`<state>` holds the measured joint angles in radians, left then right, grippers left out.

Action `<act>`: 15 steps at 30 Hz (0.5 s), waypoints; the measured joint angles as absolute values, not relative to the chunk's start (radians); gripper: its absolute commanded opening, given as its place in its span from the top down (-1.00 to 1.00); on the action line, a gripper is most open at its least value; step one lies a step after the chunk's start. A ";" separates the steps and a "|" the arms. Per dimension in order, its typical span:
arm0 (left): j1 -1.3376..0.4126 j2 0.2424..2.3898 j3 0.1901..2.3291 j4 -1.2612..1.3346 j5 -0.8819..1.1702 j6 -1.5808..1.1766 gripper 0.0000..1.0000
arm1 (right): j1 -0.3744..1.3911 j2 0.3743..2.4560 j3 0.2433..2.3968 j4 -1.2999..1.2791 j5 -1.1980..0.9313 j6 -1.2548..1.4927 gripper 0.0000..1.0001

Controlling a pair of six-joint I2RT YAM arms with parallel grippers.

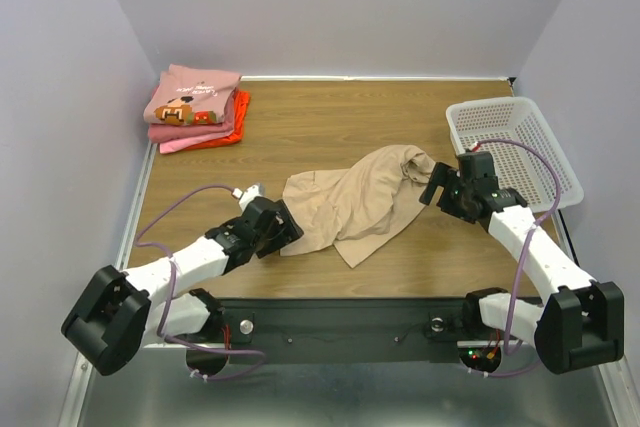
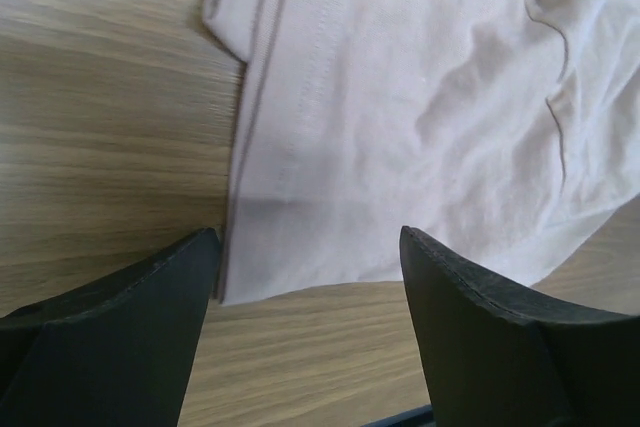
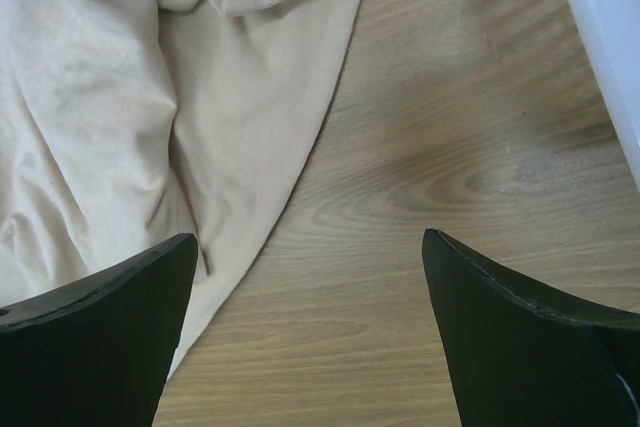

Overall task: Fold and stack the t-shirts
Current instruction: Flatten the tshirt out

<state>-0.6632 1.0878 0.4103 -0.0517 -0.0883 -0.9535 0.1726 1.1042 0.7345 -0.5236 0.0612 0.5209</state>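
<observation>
Presently left gripper (image 1: 284, 228) and right gripper (image 1: 433, 191) gape empty; you risk pinching only one layer of tan t-shirt (image 1: 352, 203).

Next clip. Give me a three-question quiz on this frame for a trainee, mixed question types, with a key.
1. Multiple choice: where does the white mesh basket stand? A) in the far left corner B) on the right side of the table C) on top of the folded pile
2. Fill in: the left gripper and right gripper flank the tan t-shirt, both with jaws ___.
3. True or false: the tan t-shirt lies folded on the pile.
Key: 1 B. 2 open. 3 false: it lies crumpled mid-table, apart from the stack of shirts at far left.
</observation>
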 measured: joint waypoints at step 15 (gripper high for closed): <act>-0.752 1.218 0.430 0.017 -0.079 -0.994 1.00 | 0.173 1.106 0.710 -0.516 0.133 0.543 -1.00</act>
